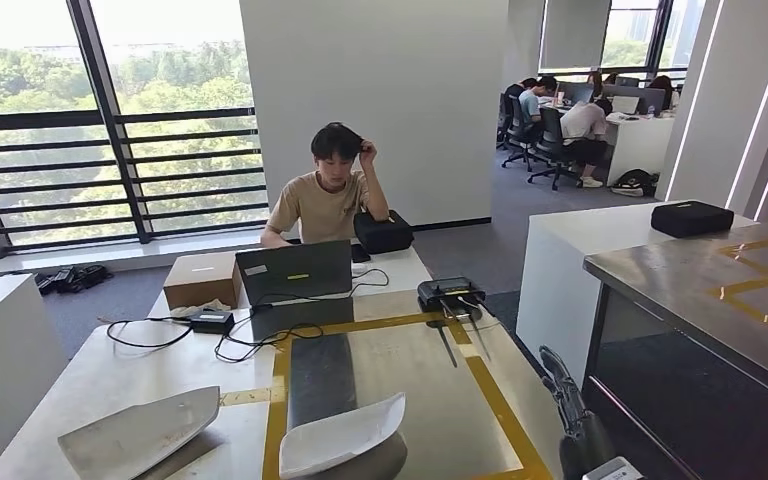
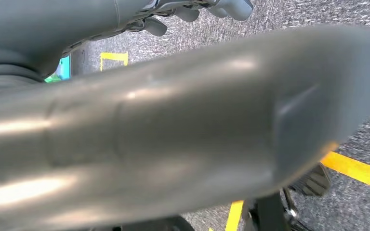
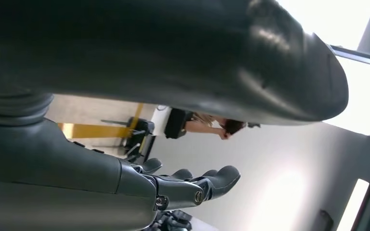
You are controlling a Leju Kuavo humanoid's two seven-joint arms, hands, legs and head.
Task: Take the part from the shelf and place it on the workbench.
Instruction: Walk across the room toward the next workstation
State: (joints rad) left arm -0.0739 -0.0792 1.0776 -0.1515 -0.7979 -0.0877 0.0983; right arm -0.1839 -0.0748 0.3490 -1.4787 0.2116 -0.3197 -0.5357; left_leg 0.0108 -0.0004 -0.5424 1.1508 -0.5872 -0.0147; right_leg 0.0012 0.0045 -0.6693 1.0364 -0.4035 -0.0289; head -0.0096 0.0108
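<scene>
**Head view, with both wrist views.** My right hand (image 1: 570, 405) hangs at 5 o'clock beside the table (image 1: 110, 385), fingers (image 3: 197, 185) spread apart from the thumb with nothing between them. My left hand (image 2: 164, 130) hangs over grey carpet (image 2: 289, 19), fingers and thumb likewise apart and empty.

Two pale curved shell parts lie on the table, one (image 1: 345, 435) at 6 o'clock inside the yellow tape frame (image 1: 495, 400) and the other (image 1: 135, 435) at 7 o'clock outside it.

I judge that placing is finished or a new fetch is due. A fetch would call for turning toward the shelf, which I cannot identify.

The head view shows the parts and a seated person (image 1: 328, 195) at 12 o'clock. The wrist views show my hands' spread.
</scene>
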